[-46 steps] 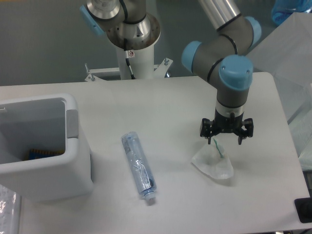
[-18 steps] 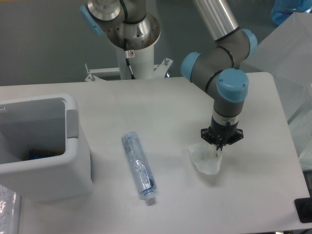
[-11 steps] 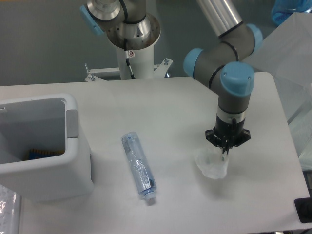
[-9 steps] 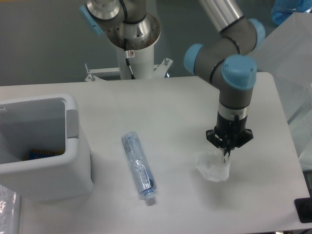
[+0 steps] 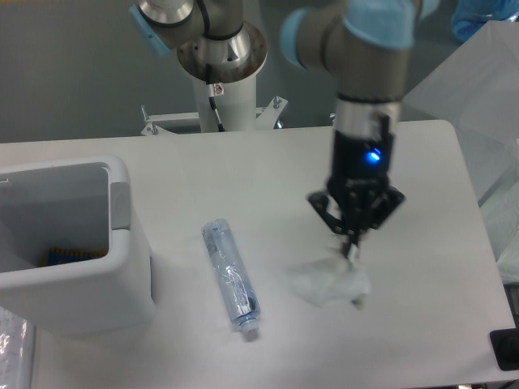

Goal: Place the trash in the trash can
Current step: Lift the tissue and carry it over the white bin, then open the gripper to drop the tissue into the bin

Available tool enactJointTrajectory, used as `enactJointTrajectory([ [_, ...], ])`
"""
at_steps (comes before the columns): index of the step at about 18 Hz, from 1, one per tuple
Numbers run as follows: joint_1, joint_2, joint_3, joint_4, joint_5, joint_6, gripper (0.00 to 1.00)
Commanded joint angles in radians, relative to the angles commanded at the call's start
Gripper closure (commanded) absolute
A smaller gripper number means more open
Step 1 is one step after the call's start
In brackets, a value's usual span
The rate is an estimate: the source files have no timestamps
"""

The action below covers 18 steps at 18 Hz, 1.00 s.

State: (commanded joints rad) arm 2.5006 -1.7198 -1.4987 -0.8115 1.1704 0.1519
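Observation:
My gripper [image 5: 351,241] is shut on the top of the crumpled translucent white wrapper [image 5: 326,281], which hangs below the fingertips, lifted off the table at right of centre. The crushed clear bluish bottle [image 5: 230,277] lies on the table in the middle, cap end toward the front. The boxy white trash can [image 5: 130,267] with a grey side panel stands at the left edge, its opening facing up, well to the left of the gripper.
Something dark with orange lies at the bottom of the can [image 5: 69,254]. The robot's base column [image 5: 223,77] rises at the table's back. A translucent plastic sheet [image 5: 486,105] drapes past the table's right edge.
The gripper closed on the wrapper, then rose and shifted left toward the camera, carrying the wrapper off the table. The bottle and the can have not moved.

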Motion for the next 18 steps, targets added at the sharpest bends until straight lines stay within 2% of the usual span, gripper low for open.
enactJointTrajectory([
  [3, -0.086, 0.049, -0.006, 0.005, 0.003, 0.027, 0.92],
  [7, -0.192, 0.077, 0.005, 0.008, 0.005, 0.075, 0.92],
  [14, -0.344, 0.075, -0.018, 0.003, 0.006, 0.349, 0.92],
  [18, -0.410, 0.071, -0.049, 0.002, 0.006, 0.363, 0.92],
])
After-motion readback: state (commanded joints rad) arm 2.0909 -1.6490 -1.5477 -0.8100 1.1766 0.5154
